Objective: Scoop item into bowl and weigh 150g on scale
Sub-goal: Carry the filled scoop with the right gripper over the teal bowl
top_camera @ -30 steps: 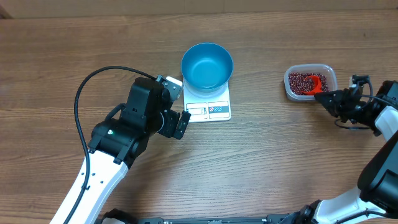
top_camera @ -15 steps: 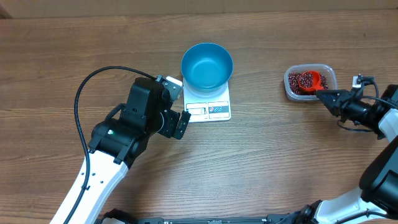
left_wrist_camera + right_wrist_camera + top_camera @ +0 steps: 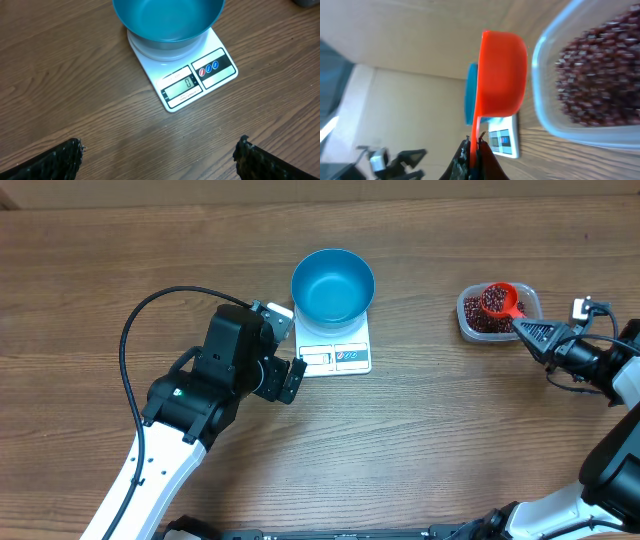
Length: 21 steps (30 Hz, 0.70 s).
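Left arm (image 3: pixel 185 405) lay across the left half of the wooden table (image 3: pixel 430 430). The left gripper (image 3: pixel 288 378) sat just beside the scale's left edge, jaws spread wide, nothing between them. In the left wrist view both fingertips (image 3: pixel 65 157) showed at the bottom corners, with bare wood between.

Scale (image 3: pixel 335 350): flat on the table near centre, panel edge facing the arms. The display (image 3: pixel 182 85) read 0, with three round buttons to its right.

Bowl (image 3: pixel 333 285): blue, upright, seated on the far part of the scale platform and overhanging its rim. No beans were seen inside it.

Clear tub (image 3: pixel 532 302): on the table well to the right of the scale, holding the beans (image 3: pixel 478 320) as a loose dark red pile.

Red scoop (image 3: pixel 497 301): cup over the tub's far side, mouth up, with beans visible in the cup. Could not tell whether the cup touched the pile.

Right gripper (image 3: pixel 522 328): just right of the tub, jaws pressed together on the scoop's thin handle. The wrist view showed the handle pinched between the dark fingertips.
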{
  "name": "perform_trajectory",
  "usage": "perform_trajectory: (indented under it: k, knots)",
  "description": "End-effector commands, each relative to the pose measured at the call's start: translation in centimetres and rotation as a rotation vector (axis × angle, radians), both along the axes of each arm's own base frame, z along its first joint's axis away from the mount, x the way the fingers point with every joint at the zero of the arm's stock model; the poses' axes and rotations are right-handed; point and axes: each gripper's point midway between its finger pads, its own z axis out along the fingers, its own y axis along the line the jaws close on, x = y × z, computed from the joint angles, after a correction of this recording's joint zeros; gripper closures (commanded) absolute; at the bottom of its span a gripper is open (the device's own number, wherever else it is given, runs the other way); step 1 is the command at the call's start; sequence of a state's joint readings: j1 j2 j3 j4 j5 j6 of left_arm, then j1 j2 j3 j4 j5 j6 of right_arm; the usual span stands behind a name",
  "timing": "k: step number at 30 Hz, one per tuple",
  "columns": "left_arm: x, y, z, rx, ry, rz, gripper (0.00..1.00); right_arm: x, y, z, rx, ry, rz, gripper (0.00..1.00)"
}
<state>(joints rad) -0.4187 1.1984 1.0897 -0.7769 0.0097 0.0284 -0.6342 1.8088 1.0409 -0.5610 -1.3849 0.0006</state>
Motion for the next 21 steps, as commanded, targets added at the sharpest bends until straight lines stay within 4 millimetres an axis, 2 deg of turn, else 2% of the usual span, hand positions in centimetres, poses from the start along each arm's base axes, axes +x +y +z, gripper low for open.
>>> perform_trajectory:
  k: [1,7,21]
  knots:
    - [0.1,0.1,-0.4,0.009,0.006,0.014,0.01,-0.4,0.6,1.8,0.095,-0.068,0.037,0.96]
    - [0.1,0.1,-0.4,0.009,0.006,0.014,0.0,-0.3,2.2,1.9,0.105,-0.064,0.079,0.96]
    - [0.1,0.1,-0.4,0.009,0.006,0.014,0.01,0.2,9.2,2.1,0.084,-0.1,0.279,0.96]
